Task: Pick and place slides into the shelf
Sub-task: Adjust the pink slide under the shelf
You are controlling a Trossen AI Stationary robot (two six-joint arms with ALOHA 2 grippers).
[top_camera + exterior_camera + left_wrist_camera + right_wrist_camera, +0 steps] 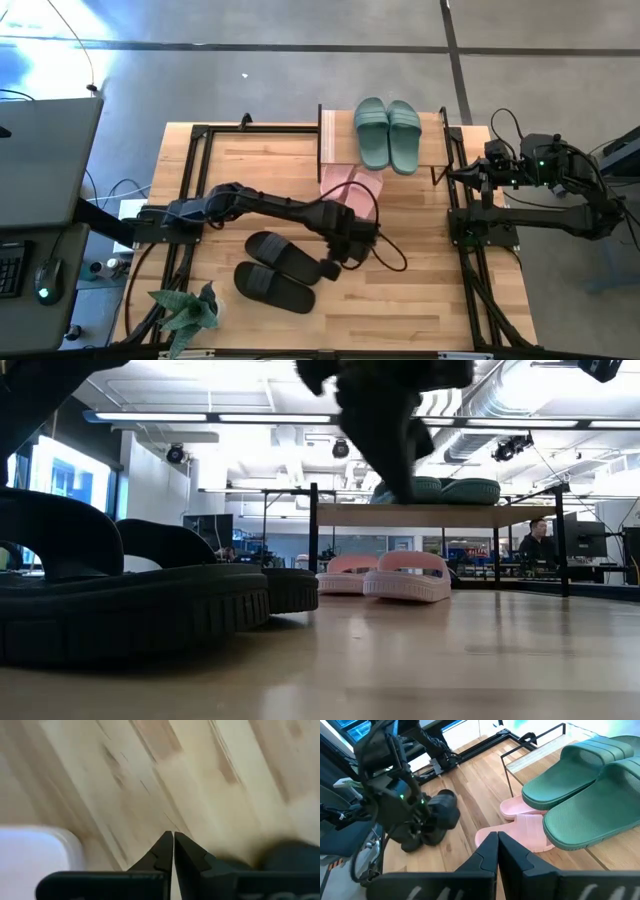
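left pincer (345, 262) closed and empty beside black slides (275, 270), potted plant (187, 312) at table corner

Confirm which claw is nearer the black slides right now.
Left. The left claw, shut, hangs at the right end of the black slides, empty. The right claw, also shut, waits far off at the table's right side, beside the shelf.

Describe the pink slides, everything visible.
The pink slides are a pair, pale pink with whitish soles and one wide strap each, looking like moulded foam. They lie flat, side by side and close together, on the tabletop under the shelf, partly hidden by its top board in the high view. The low view shows them upright on their soles. No claw touches them.
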